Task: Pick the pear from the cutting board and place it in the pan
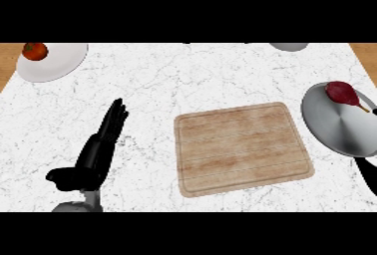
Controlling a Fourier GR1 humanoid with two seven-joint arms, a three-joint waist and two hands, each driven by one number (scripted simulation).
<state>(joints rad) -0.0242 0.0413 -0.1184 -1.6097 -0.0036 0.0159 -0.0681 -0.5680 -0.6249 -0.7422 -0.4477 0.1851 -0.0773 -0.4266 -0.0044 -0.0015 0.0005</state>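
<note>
Down at the near left of the white marbled worktop (184,79), the left hand (95,152) rests with its black fingers (114,117) straight and pressed together, pointing away toward the far edge and leaning slightly to the right. Its thumb (59,175) sticks out to the left, apart from the rest, and nothing is held. A short piece of grey forearm (81,204) shows below it at the near edge.

The right hand does not show as a hand; only a dark sliver (368,174) comes in at the right edge, near the pan's handle side, and I cannot tell what it is.

The dark red pear (342,93) lies in the grey pan (338,129) at the right edge, toward the pan's far side, its stem pointing right. The wooden cutting board (242,147) sits bare in the middle of the worktop, just left of the pan and apart from the left hand.

At the far left corner a white plate (59,64) carries a red-orange fruit (35,51) on its left part. A pale rounded object (288,46) is cut off by the far edge. No writing or labels can be read anywhere.
</note>
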